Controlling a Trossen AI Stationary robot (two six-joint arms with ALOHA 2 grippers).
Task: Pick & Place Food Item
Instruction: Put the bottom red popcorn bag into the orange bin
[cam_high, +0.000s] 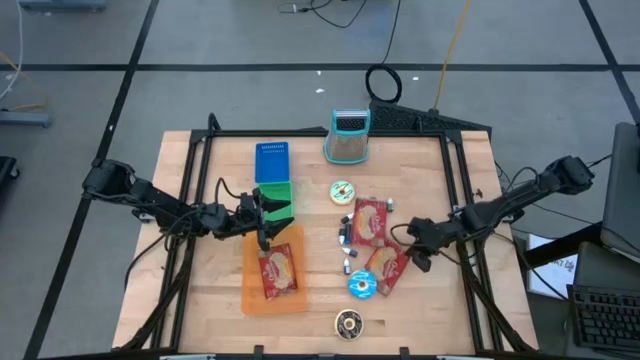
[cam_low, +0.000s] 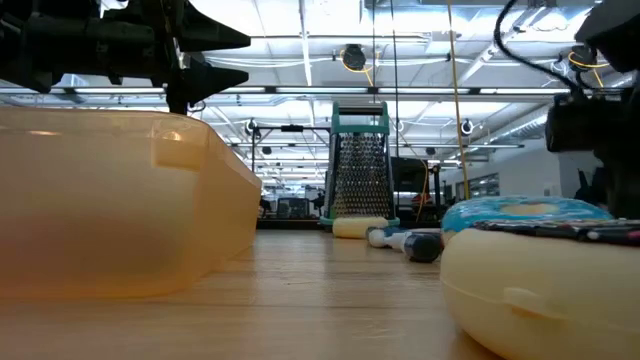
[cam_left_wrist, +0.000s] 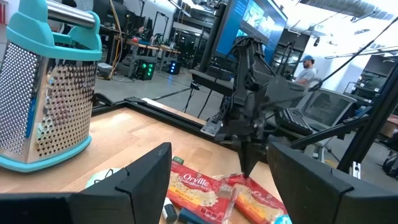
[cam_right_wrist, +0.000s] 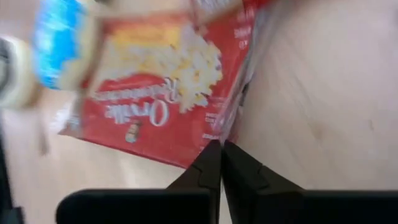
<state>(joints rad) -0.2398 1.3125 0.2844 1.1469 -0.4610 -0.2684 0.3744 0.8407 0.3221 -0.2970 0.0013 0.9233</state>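
The right gripper, jaws pressed together, pinches the edge of a popcorn bag near the table's right edge. The left gripper, jaws spread, hovers over the orange tray mid-table.

Popcorn bag in tray, grater behind

so on the table I count three red popcorn packets, one orange tray, one box grater, one blue perforated piece, one green basket, and three small toy donuts
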